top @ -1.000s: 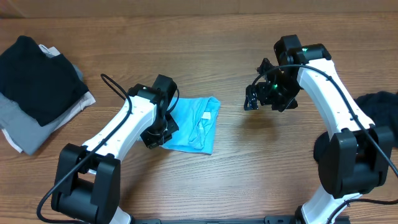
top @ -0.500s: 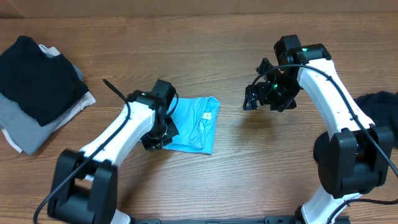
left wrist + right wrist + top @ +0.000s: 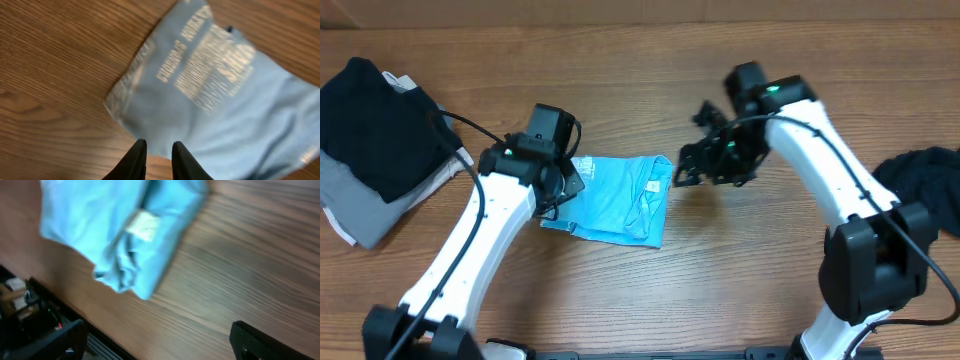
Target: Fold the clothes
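Note:
A folded light blue T-shirt [image 3: 620, 200] lies flat on the wooden table near the middle, its printed lettering [image 3: 210, 70] facing up in the left wrist view. My left gripper [image 3: 558, 195] hovers over the shirt's left edge. Its fingers [image 3: 137, 160] stand a narrow gap apart with nothing between them, the shirt's corner just past the tips [image 3: 159, 146]. My right gripper [image 3: 688, 172] hangs wide open just right of the shirt's right edge. The shirt's bunched fold [image 3: 120, 240] with a white label lies beyond the right gripper's spread fingertips [image 3: 160, 342].
A stack of clothes sits at the far left, a black garment [image 3: 375, 125] on top of grey and white ones [image 3: 360, 210]. A dark garment [image 3: 920, 175] lies heaped at the right edge beside the right arm's base.
The left gripper has let go of the shirt's left edge, parted slightly and drawn back up and left. The right arm has swung left toward the shirt's right edge.

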`<state>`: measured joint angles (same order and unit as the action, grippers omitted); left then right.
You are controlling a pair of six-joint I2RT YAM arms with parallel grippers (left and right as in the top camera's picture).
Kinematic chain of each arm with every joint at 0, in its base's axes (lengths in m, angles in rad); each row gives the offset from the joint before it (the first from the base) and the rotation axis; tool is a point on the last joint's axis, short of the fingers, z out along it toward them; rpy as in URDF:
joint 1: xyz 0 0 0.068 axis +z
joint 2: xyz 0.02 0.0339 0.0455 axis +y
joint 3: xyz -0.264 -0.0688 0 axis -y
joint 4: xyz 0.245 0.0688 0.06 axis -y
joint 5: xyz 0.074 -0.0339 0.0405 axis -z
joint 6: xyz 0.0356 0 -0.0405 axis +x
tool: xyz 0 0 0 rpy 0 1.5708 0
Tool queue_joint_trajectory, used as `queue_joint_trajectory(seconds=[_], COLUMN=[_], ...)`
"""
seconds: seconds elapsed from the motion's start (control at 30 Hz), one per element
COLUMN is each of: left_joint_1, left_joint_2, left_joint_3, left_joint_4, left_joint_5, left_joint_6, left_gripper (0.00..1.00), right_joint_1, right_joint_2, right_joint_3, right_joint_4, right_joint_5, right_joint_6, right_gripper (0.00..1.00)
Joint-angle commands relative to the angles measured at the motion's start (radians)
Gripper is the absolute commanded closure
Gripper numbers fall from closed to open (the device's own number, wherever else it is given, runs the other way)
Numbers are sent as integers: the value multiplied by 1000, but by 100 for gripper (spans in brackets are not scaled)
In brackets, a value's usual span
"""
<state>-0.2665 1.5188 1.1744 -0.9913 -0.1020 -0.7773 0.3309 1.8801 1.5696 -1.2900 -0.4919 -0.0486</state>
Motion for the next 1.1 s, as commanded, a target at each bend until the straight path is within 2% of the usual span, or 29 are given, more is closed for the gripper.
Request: queue_joint_trajectory(seconds=[0.0,0.13,0.27,0.33,0.37,0.53,0.73,0.97,1.07], left_joint_1=[13,13,13,12,13,13,13,13,13], left_joint_2=[108,229,314,378,402,403,403,403,403], left_joint_3=[-17,-18,-19,-41,-63,-88,-88,-88,-88], left_joint_4=[21,77,53,3,-10,-2,21,28,28], left_joint_5=[-3,80,105,103,123,129,138,141,141], left_joint_6=[49,115,128,127,127,127,127,127,127], left_gripper=[78,80,81,85,91,93,92,91,90], right_joint_1=[79,149,195,228,242,264,292,333,338], right_joint_2=[-21,-21,-21,-21,-21,-21,-21,-21,-21], right_joint_3=[1,1,1,1,1,-12,-114,-270,-289], right_joint_4=[33,80,105,115,116,137,214,458,497], right_joint_5=[-15,-6,68,77,85,122,121,125,137], right_joint_6=[84,160,246,263,270,325,341,341,343], right_gripper=[5,7,11,21,27,36,36,36,41])
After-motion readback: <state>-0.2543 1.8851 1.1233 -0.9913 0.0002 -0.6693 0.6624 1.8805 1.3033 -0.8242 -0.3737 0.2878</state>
